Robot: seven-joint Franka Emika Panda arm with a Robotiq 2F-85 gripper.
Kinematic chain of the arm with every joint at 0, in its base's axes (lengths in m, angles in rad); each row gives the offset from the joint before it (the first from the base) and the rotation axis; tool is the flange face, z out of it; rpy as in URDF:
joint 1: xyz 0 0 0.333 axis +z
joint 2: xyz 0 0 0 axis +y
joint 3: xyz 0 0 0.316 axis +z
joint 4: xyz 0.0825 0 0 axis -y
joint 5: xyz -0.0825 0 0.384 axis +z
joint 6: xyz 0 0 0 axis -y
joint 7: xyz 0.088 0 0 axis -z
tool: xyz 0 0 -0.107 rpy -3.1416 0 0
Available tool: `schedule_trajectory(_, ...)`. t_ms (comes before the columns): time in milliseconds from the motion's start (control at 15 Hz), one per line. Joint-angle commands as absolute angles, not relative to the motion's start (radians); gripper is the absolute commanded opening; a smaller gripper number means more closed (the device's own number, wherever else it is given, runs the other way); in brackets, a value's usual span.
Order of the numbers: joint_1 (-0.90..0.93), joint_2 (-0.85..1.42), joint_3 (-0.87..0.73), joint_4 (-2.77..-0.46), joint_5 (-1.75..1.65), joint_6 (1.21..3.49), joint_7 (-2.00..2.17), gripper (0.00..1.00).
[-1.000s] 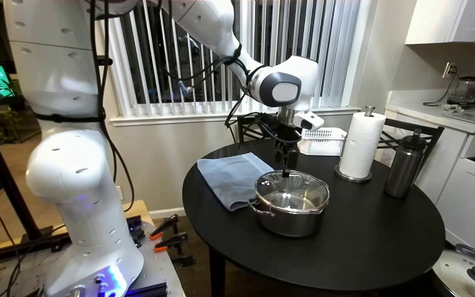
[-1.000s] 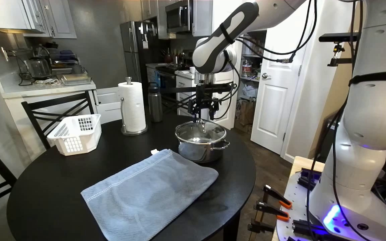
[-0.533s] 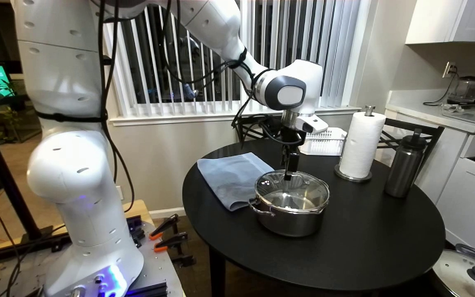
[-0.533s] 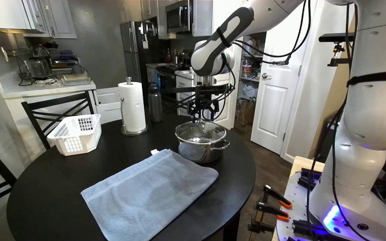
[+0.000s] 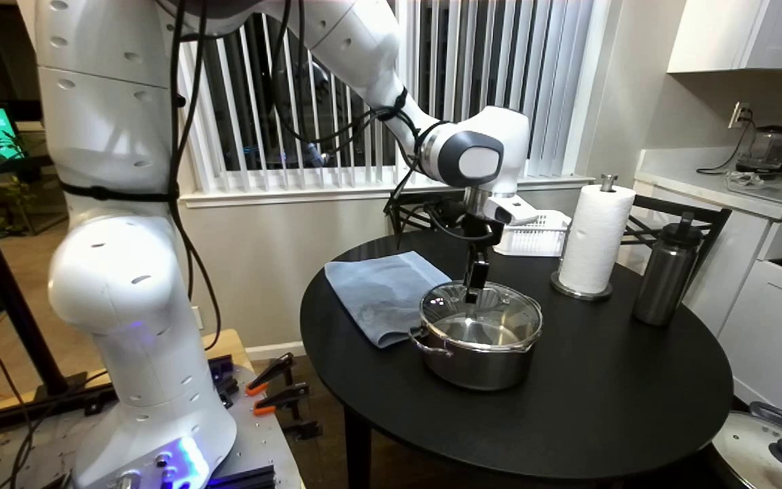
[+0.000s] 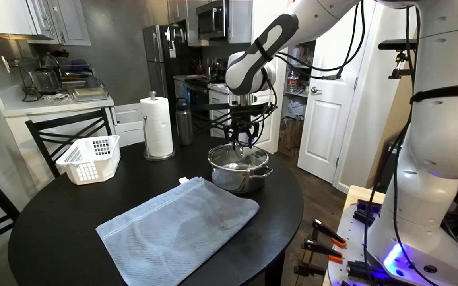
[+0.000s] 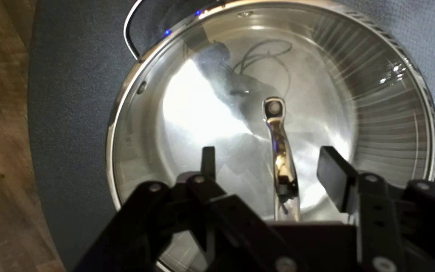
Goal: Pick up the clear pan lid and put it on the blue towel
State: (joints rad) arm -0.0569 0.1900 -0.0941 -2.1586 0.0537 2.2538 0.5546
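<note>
Resting on the pot (image 5: 478, 370), rim upon rim, the lid (image 5: 491, 321) has not yet been lifted. The claw (image 7: 269, 170) is poised over the pot with its fingers spread wide, one to each side of the lid's arched handle (image 7: 283, 166); nothing is gripped. The towel (image 6: 179, 230) is laid out on the surface (image 5: 594, 401) just beside the pot, and has not yet been reached. The approach is judged all but finished, with the handle well lined up; grasping, raising off the pot, carrying across and setting down are left to be done.

On table (image 5: 601, 407): towel (image 6: 181, 230), pot (image 6: 233, 180), basket (image 6: 105, 167), paper roll (image 5: 594, 238), bottle (image 5: 666, 278).
</note>
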Motion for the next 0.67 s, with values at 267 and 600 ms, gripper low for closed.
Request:
schedule_trajectory(267, -0.035, 0.181, -0.118, -2.164, 0.004, 2.282, 0.656, 0.15)
schedule_trajectory(600, -0.027, 0.175, -0.116, -2.170, -0.007, 2.300, 0.654, 0.04)
